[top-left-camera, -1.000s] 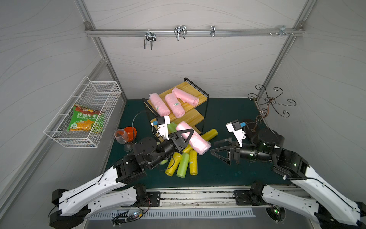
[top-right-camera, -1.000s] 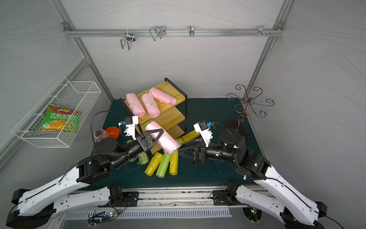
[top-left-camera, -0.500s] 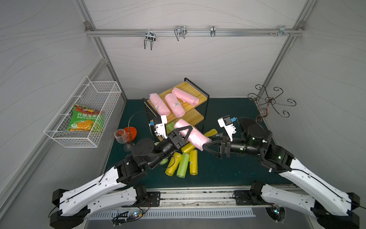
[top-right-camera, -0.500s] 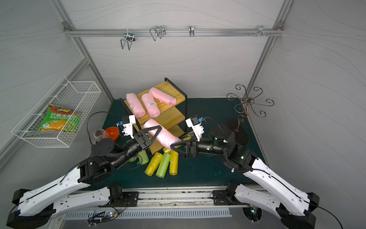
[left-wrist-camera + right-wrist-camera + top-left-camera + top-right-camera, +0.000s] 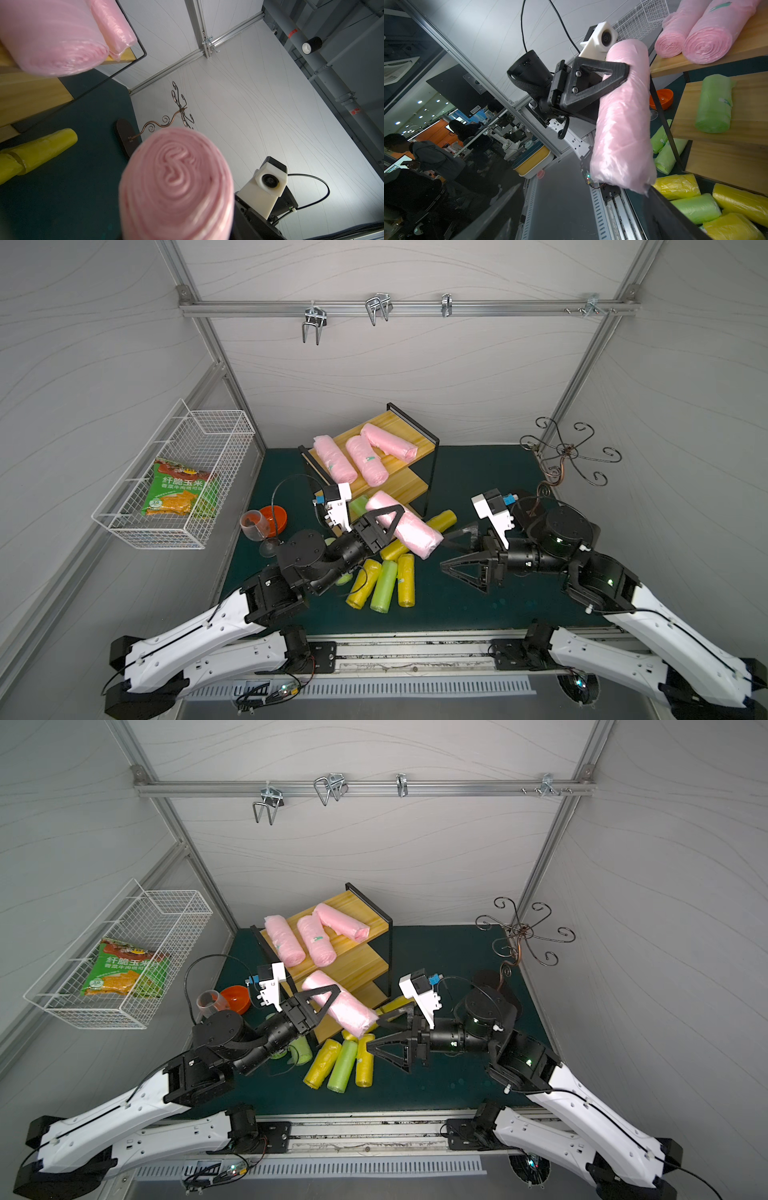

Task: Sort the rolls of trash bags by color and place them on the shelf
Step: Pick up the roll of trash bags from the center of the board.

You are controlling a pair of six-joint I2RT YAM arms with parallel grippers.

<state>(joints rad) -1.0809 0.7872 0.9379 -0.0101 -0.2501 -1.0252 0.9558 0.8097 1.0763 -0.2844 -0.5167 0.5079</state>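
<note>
In front of the black-framed wooden shelf, my left gripper clamps a soft pink plastic roll aloft; my right gripper, spread wide, hangs just beside its free end.

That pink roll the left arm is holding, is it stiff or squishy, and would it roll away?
Likely fairly stiff: the pink roll sticks out past the fingers without sagging. Its glossy, wrinkled wrap looks soft and slick, so it may dent or slip. Being round, it would probably roll on the flat shelf.
</note>
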